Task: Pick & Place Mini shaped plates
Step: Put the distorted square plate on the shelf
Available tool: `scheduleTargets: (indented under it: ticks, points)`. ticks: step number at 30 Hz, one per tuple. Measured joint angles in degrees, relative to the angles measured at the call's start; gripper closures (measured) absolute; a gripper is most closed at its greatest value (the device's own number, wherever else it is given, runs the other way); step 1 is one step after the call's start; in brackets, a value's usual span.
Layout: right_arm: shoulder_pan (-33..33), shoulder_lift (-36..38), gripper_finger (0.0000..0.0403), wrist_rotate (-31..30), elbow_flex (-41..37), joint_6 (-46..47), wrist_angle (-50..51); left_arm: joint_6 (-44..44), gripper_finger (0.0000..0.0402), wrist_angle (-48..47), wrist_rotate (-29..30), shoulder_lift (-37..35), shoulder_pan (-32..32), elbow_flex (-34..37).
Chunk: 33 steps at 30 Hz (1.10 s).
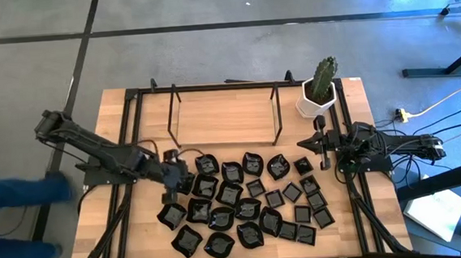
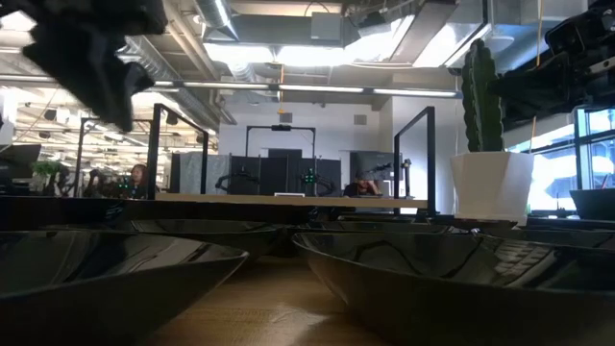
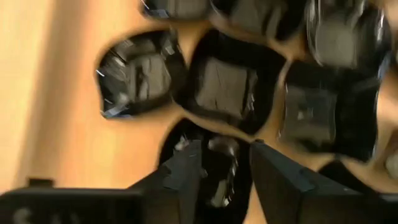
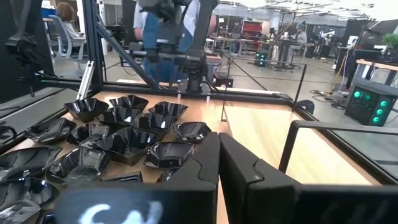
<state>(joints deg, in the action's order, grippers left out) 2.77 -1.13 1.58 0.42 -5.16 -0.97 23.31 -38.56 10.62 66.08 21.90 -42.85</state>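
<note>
Several mini shaped plates (image 1: pixel 244 201), small, glossy and black, lie close together on the near half of the wooden table, resting on their bases; some are square, some wavy-rimmed. My left gripper (image 1: pixel 179 180) hangs over the cluster's left edge, tilted downward. In the left wrist view it (image 3: pixel 227 149) is open, with a plate (image 3: pixel 217 168) below the gap and others (image 3: pixel 227 87) beyond. I see no touch. My right gripper (image 1: pixel 306 145) waits shut at the cluster's right far side, level, its fingers (image 4: pixel 219 155) pointing over the plates (image 4: pixel 130 134).
A white pot with a green cactus (image 1: pixel 319 90) stands at the far right corner. A black metal frame (image 1: pixel 225 113) borders the far half of the table. A person in blue (image 1: pixel 8 209) is beside the table's left edge. Bare wood lies left of the plates.
</note>
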Motion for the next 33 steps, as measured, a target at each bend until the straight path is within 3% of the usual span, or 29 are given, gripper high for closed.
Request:
scheduleTargets:
  ticks: [10, 25, 33]
  points:
    - [0.01, 0.00, 0.0395, 0.02, 0.01, 0.19, 0.00, -2.51, 0.0198, -1.97, -3.13, 6.63, 3.32, 0.02]
    - [0.02, 0.00, 0.0395, 0.00, 0.01, 0.19, 0.00, -6.08, 0.0196, -2.02, -2.78, 16.90, 2.22, 0.02]
    - [0.02, 0.00, 0.0395, 0.00, -0.02, 0.19, 0.00, -6.07, 0.0199, -2.00, -2.78, 19.03, 1.98, 0.04]
